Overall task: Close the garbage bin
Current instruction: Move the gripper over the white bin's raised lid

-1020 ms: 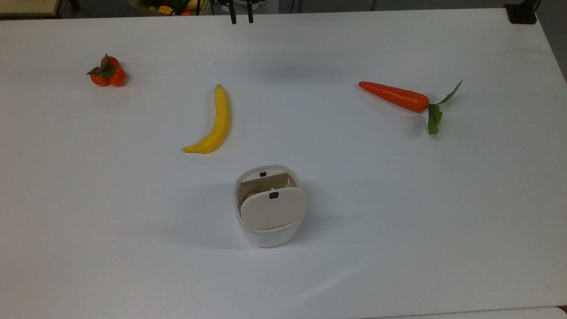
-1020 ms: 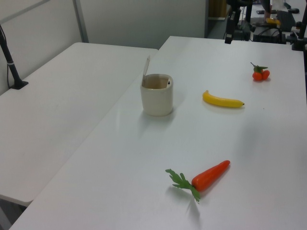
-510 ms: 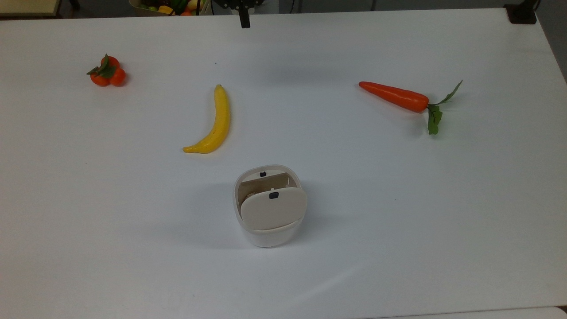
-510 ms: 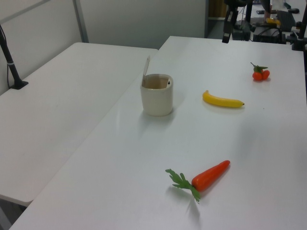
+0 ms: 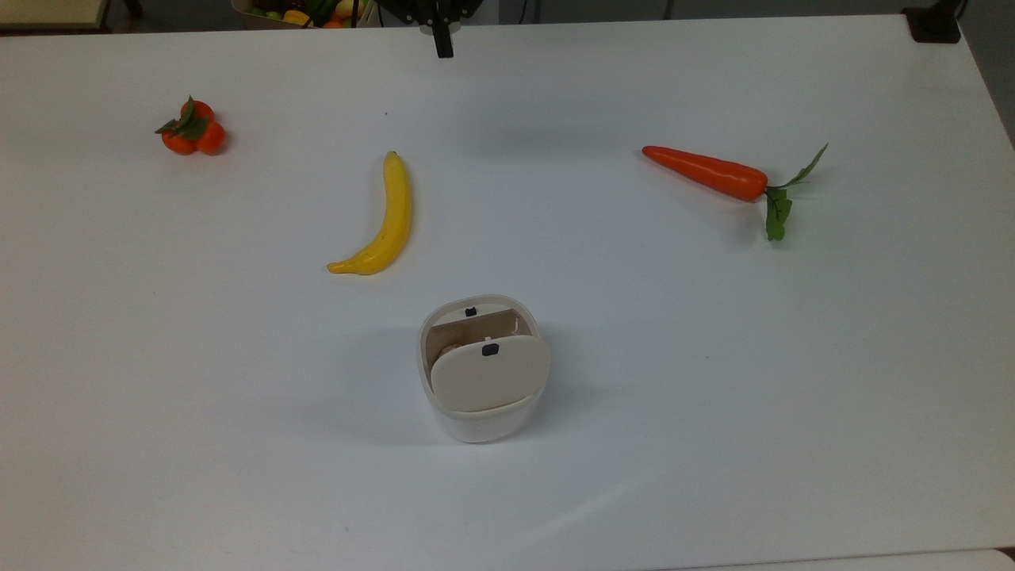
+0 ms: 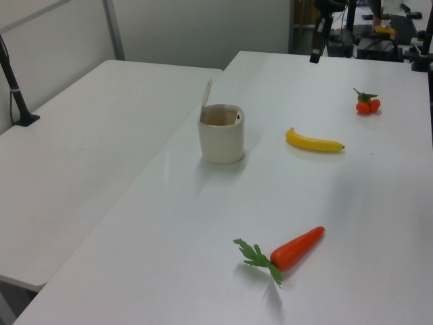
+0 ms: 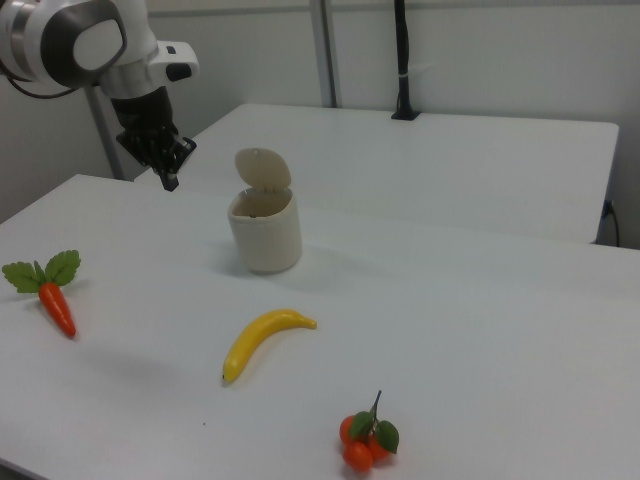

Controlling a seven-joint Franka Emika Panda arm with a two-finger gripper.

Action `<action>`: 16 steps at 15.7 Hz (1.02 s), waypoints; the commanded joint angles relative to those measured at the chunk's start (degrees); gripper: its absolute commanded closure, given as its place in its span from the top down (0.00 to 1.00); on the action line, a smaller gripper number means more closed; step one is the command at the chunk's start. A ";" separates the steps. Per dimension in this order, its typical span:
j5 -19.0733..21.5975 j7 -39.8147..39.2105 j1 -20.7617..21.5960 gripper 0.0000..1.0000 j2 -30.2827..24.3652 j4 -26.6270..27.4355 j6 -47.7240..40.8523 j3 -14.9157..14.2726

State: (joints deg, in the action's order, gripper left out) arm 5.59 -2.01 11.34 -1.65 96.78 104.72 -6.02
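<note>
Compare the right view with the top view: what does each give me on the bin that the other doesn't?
Right view: the white arm above the end effector, and the lid standing upright above the garbage bin rim. Top view: the lid's black button, the open gap behind it, and a fruit basket past the table's far edge. Both: the bin open, with the banana, carrot and tomatoes lying apart from it.
</note>
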 commanded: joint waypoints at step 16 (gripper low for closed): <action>1.79 2.01 -0.18 0.00 8.40 -4.40 28.51 0.57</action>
State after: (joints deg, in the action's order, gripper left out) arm 6.21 -1.65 11.34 3.82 96.10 131.30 -5.84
